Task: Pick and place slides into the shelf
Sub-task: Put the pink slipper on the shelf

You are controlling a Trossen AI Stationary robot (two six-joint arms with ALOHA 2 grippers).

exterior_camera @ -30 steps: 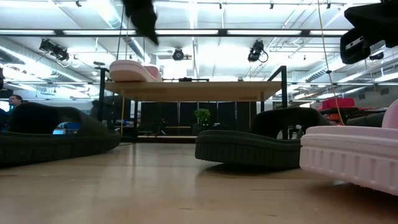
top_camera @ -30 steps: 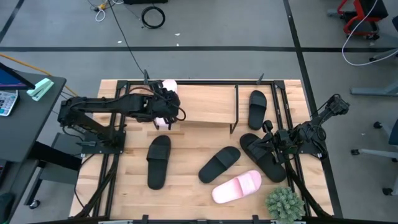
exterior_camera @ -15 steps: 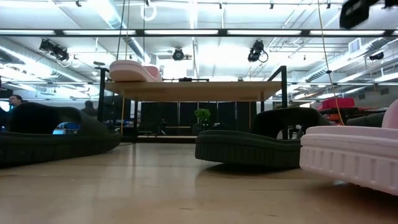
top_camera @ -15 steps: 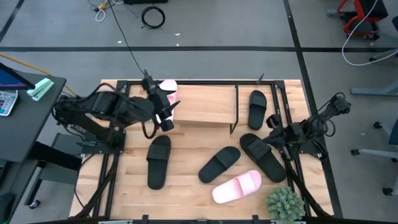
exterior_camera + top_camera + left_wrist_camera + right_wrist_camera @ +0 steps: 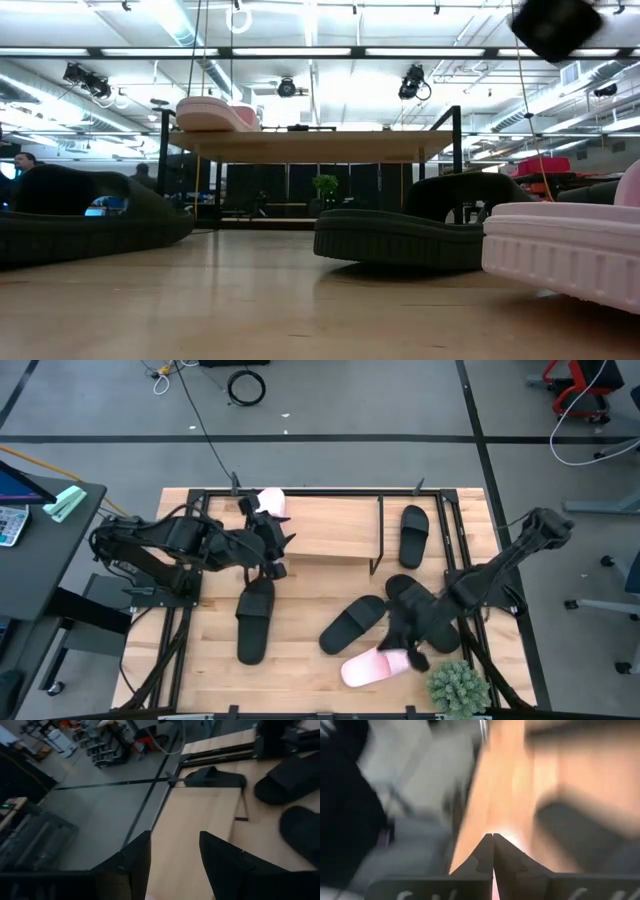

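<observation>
Right gripper [image 5: 408,650], fingers pressed together and empty, hangs over the near pink slide [image 5: 372,663]. It should open wide and straddle the strap squarely. Left gripper [image 5: 274,548], parted and empty, waits beside the shelf [image 5: 330,530]. Count: one pink slide [image 5: 271,500] shelved; four black slides [image 5: 254,618] apparently on the table.

— What do the arms look like?
— Both are matte black, jointed, with dark cables looping along them.
— And the fingers [image 5: 225,865]?
— Dark, flat, tapering wedges with notched inner edges.
</observation>
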